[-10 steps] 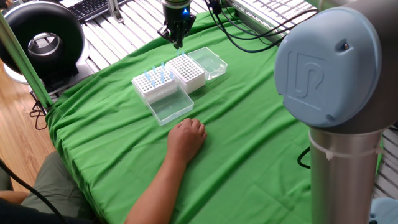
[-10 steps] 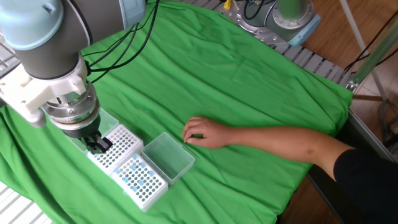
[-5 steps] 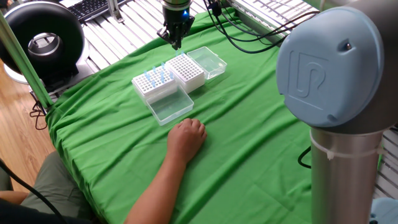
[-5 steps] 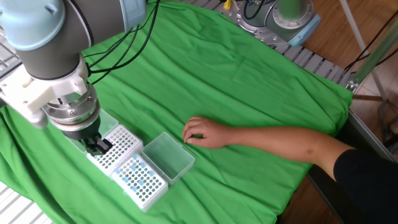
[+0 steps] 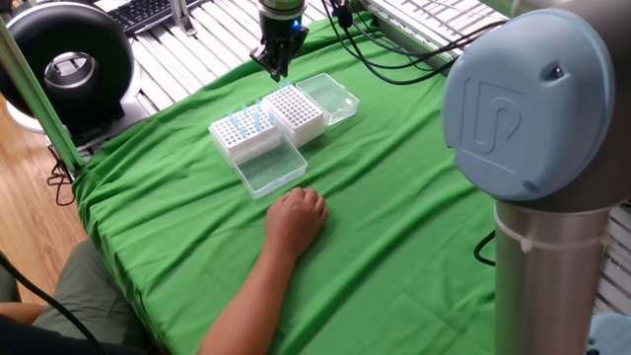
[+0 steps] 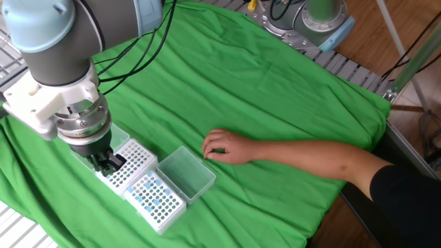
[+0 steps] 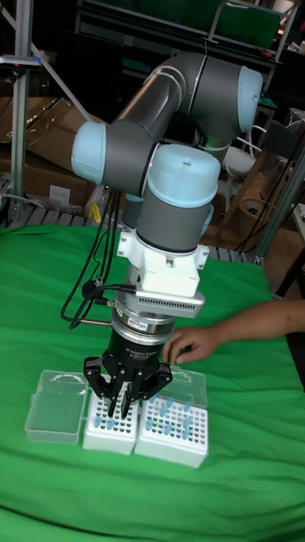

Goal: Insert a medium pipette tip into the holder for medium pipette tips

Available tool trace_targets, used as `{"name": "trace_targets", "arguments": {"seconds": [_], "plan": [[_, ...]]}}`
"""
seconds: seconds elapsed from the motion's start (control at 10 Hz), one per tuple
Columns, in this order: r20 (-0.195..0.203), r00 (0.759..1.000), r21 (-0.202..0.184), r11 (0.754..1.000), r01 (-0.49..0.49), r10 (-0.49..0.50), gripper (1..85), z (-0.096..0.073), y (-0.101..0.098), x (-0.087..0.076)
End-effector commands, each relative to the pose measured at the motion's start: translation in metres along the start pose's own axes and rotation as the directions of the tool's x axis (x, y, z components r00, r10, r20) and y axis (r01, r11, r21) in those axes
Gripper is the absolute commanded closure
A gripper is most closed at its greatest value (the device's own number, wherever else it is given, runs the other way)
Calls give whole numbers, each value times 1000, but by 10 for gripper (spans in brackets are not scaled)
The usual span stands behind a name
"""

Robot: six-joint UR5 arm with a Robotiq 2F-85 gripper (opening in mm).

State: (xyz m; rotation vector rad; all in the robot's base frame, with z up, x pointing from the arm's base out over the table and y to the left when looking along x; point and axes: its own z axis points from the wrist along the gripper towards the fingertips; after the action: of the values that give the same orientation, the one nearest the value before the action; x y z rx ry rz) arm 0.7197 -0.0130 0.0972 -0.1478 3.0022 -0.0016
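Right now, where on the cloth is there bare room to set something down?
The widest bare stretch of green cloth lies beyond the person's hand, toward the far edge. Another lies between the hand and the big arm base. It is crowded around both racks, their open lids and the pincer.

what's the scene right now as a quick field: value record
surface: green cloth over the table
gripper: gripper above the holder for medium pipette tips, apart from it; open or shut unclear
holder lid: clear lid open, lying beside the holder
second rack: white rack with blue tips, its clear lid open beside it
person: hand resting on the cloth near that lid
tip in gripper: none
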Motion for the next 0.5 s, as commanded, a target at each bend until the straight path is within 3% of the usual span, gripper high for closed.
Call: {"name": "trace_targets", "arguments": {"seconds": [0.0,0.4], "plan": [[-6,999,-12,999,-46,46,617,-3,12,-1],[-41,991,-13,992,-126,126,623,-11,52,-4]]}}
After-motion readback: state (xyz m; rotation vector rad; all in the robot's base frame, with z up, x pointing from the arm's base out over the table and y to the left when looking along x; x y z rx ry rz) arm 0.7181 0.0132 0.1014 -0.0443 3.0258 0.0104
